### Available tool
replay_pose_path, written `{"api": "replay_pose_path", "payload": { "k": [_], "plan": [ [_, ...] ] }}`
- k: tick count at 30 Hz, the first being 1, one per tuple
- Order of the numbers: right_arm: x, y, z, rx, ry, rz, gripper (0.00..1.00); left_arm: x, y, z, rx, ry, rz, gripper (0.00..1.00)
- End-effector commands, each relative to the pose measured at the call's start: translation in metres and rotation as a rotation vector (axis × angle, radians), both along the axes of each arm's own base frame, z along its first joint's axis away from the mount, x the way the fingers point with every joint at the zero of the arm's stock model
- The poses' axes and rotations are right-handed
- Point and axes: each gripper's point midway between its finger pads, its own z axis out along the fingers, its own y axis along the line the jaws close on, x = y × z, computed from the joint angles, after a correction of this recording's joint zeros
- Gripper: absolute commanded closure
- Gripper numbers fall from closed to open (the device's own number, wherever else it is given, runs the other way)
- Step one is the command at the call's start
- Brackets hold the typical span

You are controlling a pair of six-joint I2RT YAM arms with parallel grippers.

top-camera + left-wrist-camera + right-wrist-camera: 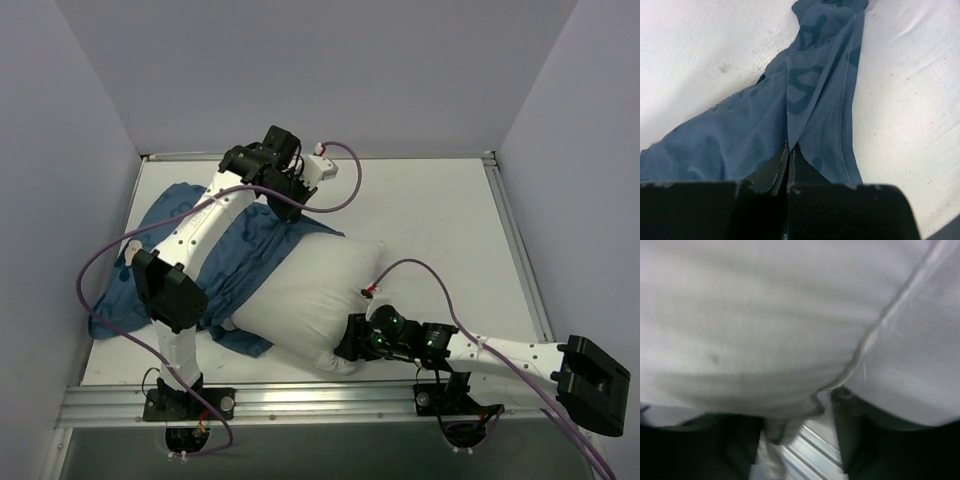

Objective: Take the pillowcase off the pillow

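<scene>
Your left end effector (790, 151) clamped shut on the pillowcase (805, 95) at the pillow's (310, 290) far edge, arm stretched over the blue cloth, your right end effector (346, 351) at the pillow's near corner, fingers (867, 440) astride its seam, grip unclear, forearm low over the desk (430, 210).
</scene>
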Motion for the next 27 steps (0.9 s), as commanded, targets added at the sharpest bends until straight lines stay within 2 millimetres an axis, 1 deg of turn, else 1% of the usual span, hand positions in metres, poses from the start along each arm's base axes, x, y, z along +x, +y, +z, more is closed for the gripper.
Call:
{"api": "replay_pose_path", "payload": {
  "k": [1, 2, 3, 4, 5, 6, 7, 8, 9, 10, 11, 12, 13, 14, 15, 16, 17, 18, 19, 20, 21, 22, 23, 24, 25, 26, 27],
  "plan": [
    [0.003, -0.019, 0.016, -0.152, -0.058, 0.042, 0.4, -0.007, -0.01, 0.035, -0.063, -0.138, -0.089, 0.98],
    [0.008, -0.025, 0.031, -0.176, -0.088, 0.028, 0.32, -0.015, -0.012, 0.04, -0.07, -0.155, -0.111, 0.98],
    [0.026, -0.014, 0.073, -0.138, -0.19, 0.019, 0.2, -0.019, -0.013, 0.036, -0.062, -0.158, -0.136, 0.98],
    [0.036, -0.014, 0.093, -0.131, -0.239, -0.001, 0.14, -0.027, -0.019, 0.037, -0.065, -0.161, -0.16, 0.98],
    [0.045, -0.02, 0.109, -0.152, -0.285, -0.032, 0.09, -0.031, -0.02, 0.043, -0.075, -0.174, -0.172, 0.98],
    [0.057, -0.016, 0.145, -0.124, -0.363, -0.033, 0.01, -0.034, -0.022, 0.046, -0.082, -0.18, -0.18, 0.98],
    [0.069, -0.023, 0.156, -0.151, -0.391, -0.059, 0.0, -0.038, -0.023, 0.051, -0.095, -0.186, -0.19, 0.98],
    [0.078, -0.025, 0.168, -0.156, -0.415, -0.07, 0.0, -0.038, -0.023, 0.054, -0.101, -0.191, -0.189, 0.98],
    [0.091, -0.026, 0.194, -0.149, -0.479, -0.061, 0.0, -0.04, -0.023, 0.057, -0.107, -0.195, -0.187, 0.98],
    [0.109, -0.037, 0.204, -0.161, -0.495, -0.108, 0.0, -0.04, -0.023, 0.06, -0.113, -0.201, -0.184, 0.98],
    [0.123, -0.037, 0.209, -0.166, -0.51, -0.114, 0.0, -0.04, -0.022, 0.062, -0.114, -0.204, -0.183, 0.98],
    [0.129, -0.032, 0.214, -0.143, -0.513, -0.081, 0.0, -0.04, -0.023, 0.063, -0.121, -0.205, -0.175, 0.98],
    [0.139, -0.031, 0.225, -0.137, -0.547, -0.05, 0.0, -0.04, -0.022, 0.062, -0.121, -0.201, -0.171, 0.98],
    [0.162, -0.034, 0.221, -0.139, -0.539, -0.066, 0.0, -0.04, -0.022, 0.062, -0.122, -0.201, -0.167, 0.98],
    [0.165, -0.024, 0.218, -0.103, -0.521, -0.001, 0.0, -0.039, -0.021, 0.063, -0.124, -0.205, -0.15, 0.98],
    [0.173, -0.023, 0.22, -0.105, -0.543, 0.03, 0.01, -0.038, -0.021, 0.064, -0.123, -0.207, -0.141, 0.98],
    [0.186, -0.02, 0.21, -0.112, -0.533, 0.048, 0.01, -0.037, -0.02, 0.064, -0.123, -0.209, -0.132, 0.98],
    [0.185, -0.012, 0.208, -0.099, -0.536, 0.098, 0.02, -0.035, -0.019, 0.065, -0.123, -0.215, -0.116, 0.98],
    [0.188, -0.009, 0.207, -0.096, -0.547, 0.116, 0.02, -0.033, -0.018, 0.066, -0.124, -0.221, -0.107, 0.98],
    [0.193, -0.001, 0.206, -0.082, -0.568, 0.144, 0.02, -0.032, -0.018, 0.066, -0.126, -0.222, -0.099, 0.98],
    [0.192, 0.005, 0.206, -0.057, -0.573, 0.171, 0.02, -0.031, -0.017, 0.066, -0.125, -0.224, -0.094, 0.98],
    [0.19, 0.017, 0.204, -0.003, -0.575, 0.214, 0.02, -0.03, -0.017, 0.065, -0.12, -0.225, -0.09, 0.98],
    [0.187, 0.024, 0.205, 0.039, -0.57, 0.233, 0.0, -0.028, -0.016, 0.064, -0.12, -0.225, -0.081, 0.98],
    [0.181, 0.031, 0.201, 0.058, -0.557, 0.259, 0.0, -0.026, -0.016, 0.064, -0.118, -0.226, -0.075, 0.98],
    [0.18, 0.033, 0.195, 0.055, -0.547, 0.263, 0.0, -0.025, -0.016, 0.063, -0.115, -0.226, -0.071, 0.98],
    [0.175, 0.035, 0.18, 0.05, -0.523, 0.272, 0.0, -0.024, -0.016, 0.063, -0.115, -0.227, -0.069, 0.98],
    [0.17, 0.037, 0.173, 0.054, -0.512, 0.281, 0.0, -0.023, -0.015, 0.062, -0.113, -0.228, -0.061, 0.98]
  ]
}}
